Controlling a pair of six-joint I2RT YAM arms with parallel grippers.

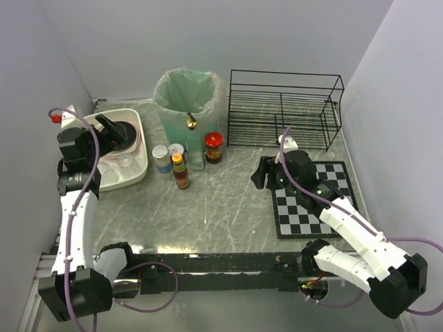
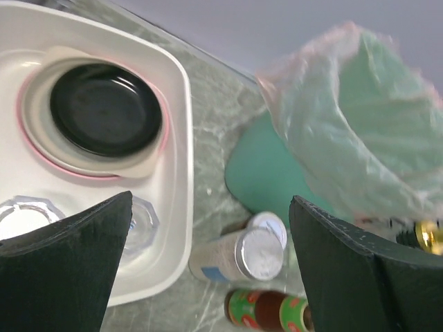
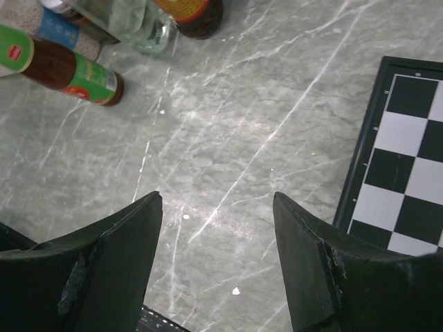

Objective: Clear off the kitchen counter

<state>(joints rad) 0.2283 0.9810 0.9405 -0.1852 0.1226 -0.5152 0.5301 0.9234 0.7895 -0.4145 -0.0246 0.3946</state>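
Observation:
The kitchen counter [image 1: 221, 200] is grey marble with white veins. A sauce bottle [image 1: 181, 171], a white shaker [image 1: 160, 160], a clear glass jar [image 1: 195, 158] and a red-lidded jar [image 1: 214, 146] stand grouped on it in front of the bin. My left gripper [image 1: 111, 128] hangs open over the white tub [image 1: 142, 166], holding nothing. In the left wrist view the gripper [image 2: 211, 200] looks down past the tub's corner [image 2: 176, 138] onto the shaker [image 2: 242, 252]. My right gripper [image 1: 257, 174] is open and empty above bare counter [image 3: 242, 124], just left of the checkered mat [image 3: 408, 159].
The tub holds a black plate [image 2: 104, 111] on a pink-rimmed plate and clear glasses [image 2: 142, 221]. A bin lined with a green bag [image 1: 187, 97] stands at the back centre. A black wire rack [image 1: 284, 107] is at the back right. White walls close in both sides.

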